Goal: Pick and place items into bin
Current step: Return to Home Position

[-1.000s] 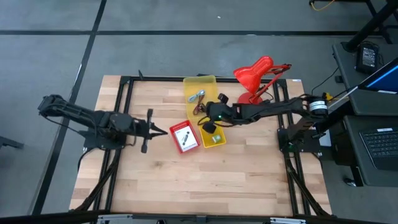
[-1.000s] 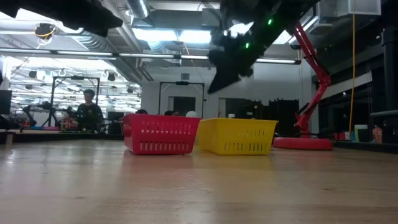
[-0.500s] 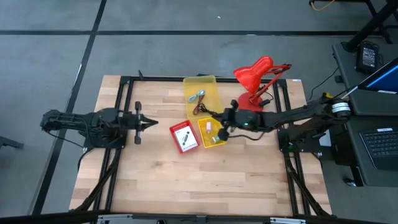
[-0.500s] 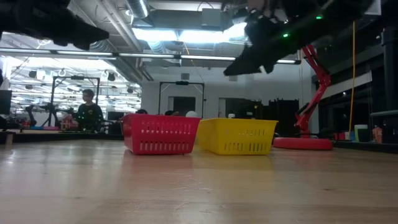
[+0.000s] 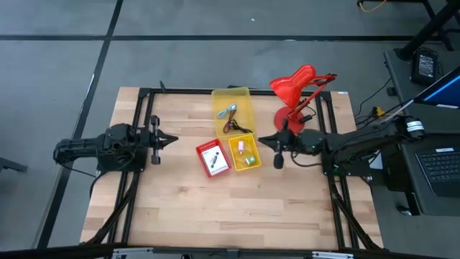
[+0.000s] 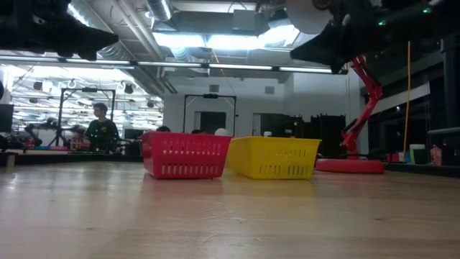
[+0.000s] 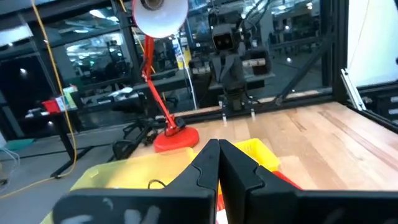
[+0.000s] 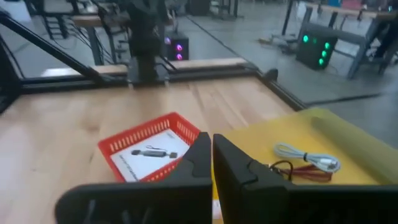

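Observation:
My left gripper (image 5: 175, 138) (image 7: 217, 154) hangs shut above the table's left half, pointing at the bins. My right gripper (image 5: 260, 139) (image 8: 211, 147) is shut too, just right of the small yellow bin (image 5: 244, 152), pointing left. That bin holds a white packet and a tiny green piece (image 5: 251, 160). The red basket (image 5: 213, 158) (image 8: 151, 152) holds a white printed packet (image 8: 149, 154). In the long yellow bin (image 5: 231, 108) lie a pale cable (image 8: 308, 157) and a dark red cord (image 8: 292, 169).
The big red desk lamp (image 5: 295, 90) stands on its base at the table's far right, close behind my right arm. Bare wood lies along the near half of the table (image 5: 230, 208). A person (image 6: 100, 129) stands in the room behind.
My right gripper has drawn back from over the small yellow bin toward the table's right edge. My left gripper has drawn back toward the left edge, away from the red basket. The bins and their contents have stayed where they were.

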Controlling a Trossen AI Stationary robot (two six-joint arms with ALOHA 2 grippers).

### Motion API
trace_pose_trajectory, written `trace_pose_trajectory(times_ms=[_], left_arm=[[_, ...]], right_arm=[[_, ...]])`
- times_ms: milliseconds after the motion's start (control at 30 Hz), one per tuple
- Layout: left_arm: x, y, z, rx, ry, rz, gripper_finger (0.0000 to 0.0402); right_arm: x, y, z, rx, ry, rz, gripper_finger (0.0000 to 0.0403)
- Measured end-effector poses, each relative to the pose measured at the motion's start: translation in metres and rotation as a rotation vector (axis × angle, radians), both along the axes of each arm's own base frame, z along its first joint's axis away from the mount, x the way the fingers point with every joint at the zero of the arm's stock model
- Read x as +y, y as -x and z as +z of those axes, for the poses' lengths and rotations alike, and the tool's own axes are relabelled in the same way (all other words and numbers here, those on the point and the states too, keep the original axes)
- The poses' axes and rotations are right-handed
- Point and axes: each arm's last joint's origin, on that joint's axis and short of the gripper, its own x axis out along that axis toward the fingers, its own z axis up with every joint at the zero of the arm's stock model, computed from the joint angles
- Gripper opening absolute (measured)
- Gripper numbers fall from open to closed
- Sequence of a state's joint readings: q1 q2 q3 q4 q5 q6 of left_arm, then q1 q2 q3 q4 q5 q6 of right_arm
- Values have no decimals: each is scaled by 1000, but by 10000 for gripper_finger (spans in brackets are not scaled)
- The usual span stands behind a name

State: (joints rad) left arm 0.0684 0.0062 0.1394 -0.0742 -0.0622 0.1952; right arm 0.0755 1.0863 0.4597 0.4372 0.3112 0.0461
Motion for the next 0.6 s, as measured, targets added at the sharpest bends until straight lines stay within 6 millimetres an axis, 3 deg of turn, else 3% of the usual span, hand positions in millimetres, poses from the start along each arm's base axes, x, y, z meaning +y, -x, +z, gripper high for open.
trace_pose_trajectory(times_ms=[200,433,600], left_arm=[[3,0,-1,0,20,7,3],[8,-8,-26,-39,24,11,3],[11,-8,-27,-55,34,62,3]], right_arm=[[6,19,1,-77,23,39,0],[14,34,-5,-109,11,89,0],[20,44,-3,-151,19,128,0]])
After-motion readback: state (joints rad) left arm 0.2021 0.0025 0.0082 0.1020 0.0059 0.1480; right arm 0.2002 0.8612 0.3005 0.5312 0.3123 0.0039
